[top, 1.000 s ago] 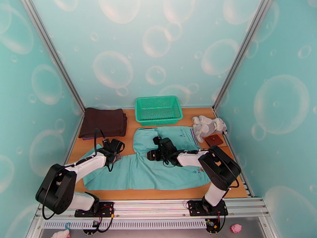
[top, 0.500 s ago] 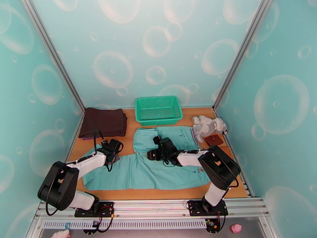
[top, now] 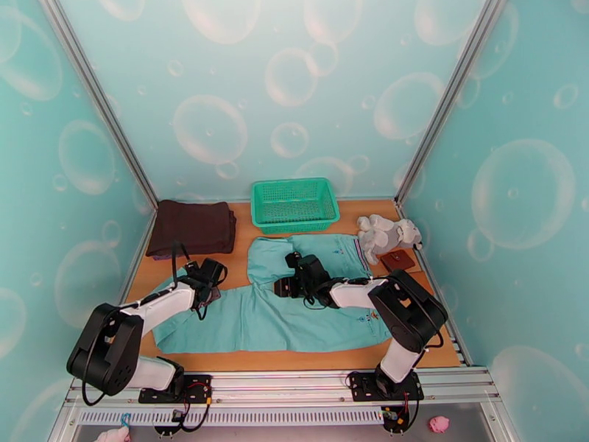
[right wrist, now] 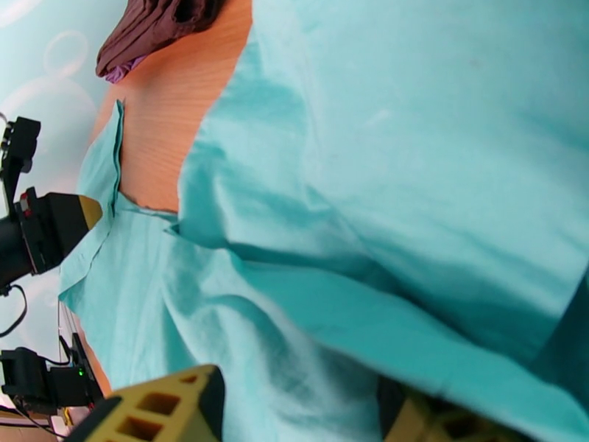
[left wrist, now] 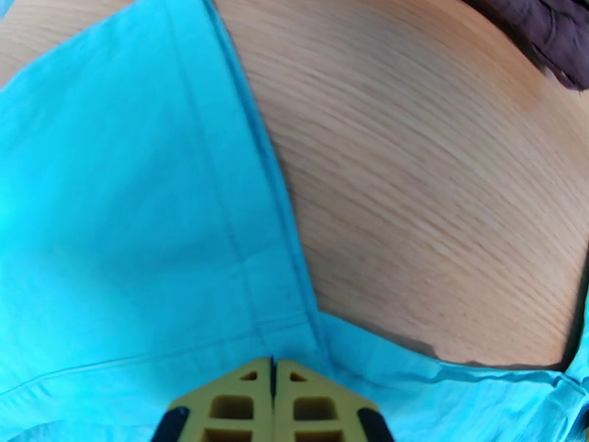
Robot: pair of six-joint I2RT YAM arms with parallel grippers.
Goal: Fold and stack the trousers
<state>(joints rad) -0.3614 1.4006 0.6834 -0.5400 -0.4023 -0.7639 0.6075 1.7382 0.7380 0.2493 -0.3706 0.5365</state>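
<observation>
You were working in a lab-style robot test booth: teal bubble-printed backdrop walls set between aluminium frame posts closed in a wooden table, with a slotted metal rail along its near edge.

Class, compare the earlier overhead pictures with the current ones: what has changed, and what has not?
The left gripper had its empty jaws shut just above a leg hem of the trousers; its arm barely shifted. The right gripper, green basket and dark folded garment stayed put.

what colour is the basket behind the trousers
The basket is bright green, best seen in the top external view.
</observation>
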